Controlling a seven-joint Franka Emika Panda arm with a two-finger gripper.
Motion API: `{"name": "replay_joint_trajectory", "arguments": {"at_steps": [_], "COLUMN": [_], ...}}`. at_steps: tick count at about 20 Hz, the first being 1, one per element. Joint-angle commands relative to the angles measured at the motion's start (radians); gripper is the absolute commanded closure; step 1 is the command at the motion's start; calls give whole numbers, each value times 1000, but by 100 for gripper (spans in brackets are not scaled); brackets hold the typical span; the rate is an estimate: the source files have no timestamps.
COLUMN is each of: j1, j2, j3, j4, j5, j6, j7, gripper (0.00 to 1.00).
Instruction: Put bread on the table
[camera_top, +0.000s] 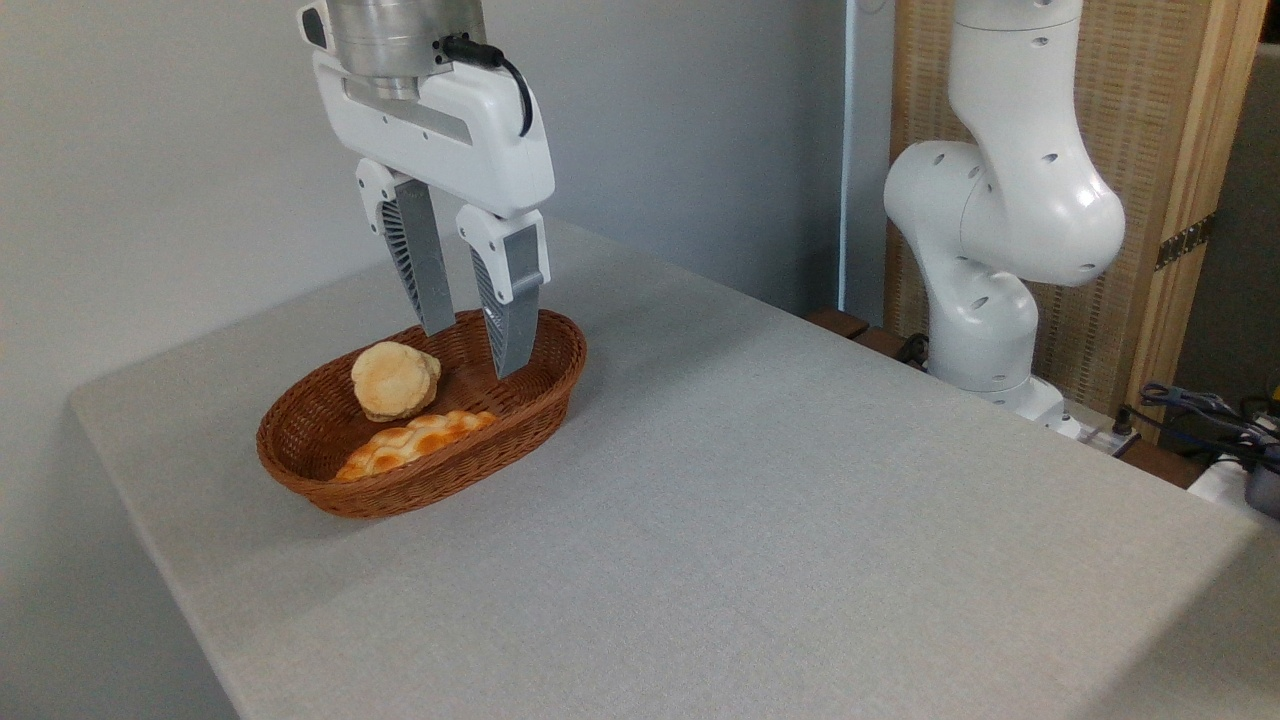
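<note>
The bread (412, 443) is located in the near part of the basket (330, 485), lying lengthwise along the front wall, with its lower edge hidden behind the wicker rim. It is a long braided loaf, golden-orange with pale creases, tapering to a point at the visible right end. It is judged to be light and fairly soft; the crust may dent under a hard squeeze, and the tapered ends are expected to slip. A grip across the middle of the loaf, at its widest braid, is therefore advised, with moderate closing force.

Just behind the loaf, a small round bun (395, 380) of pale tan colour is propped against the far wall. Whether it is touching the loaf cannot be determined. The basket is an oval of brown woven wicker with a raised rim, and it is set on the left part of the tabletop (800, 520).

Above the right half of the basket, the tool (472, 347) is held with its fingers pointing down. The fingers are fully open and nothing is held between them. The fingers are grey, with ribbed inner faces, and are mounted on a white body.

The tabletop is covered in light grey, finely textured cloth. Further right, the white arm base (985, 300) is seen beside a wooden panel (1190, 150)
</note>
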Motion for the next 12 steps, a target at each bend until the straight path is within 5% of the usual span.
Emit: {"name": "replay_joint_trajectory", "arguments": {"at_steps": [1,9,12], "j1": [-10,-10,-10], "j2": [-7,-13,-30], "j3": [8,0,-61], "j4": [-4,-31,-108], "j5": [-2,-6,-8], "j6": [-10,-3,72], "j7": [5,0,-4], "gripper": [0,0,0]}}
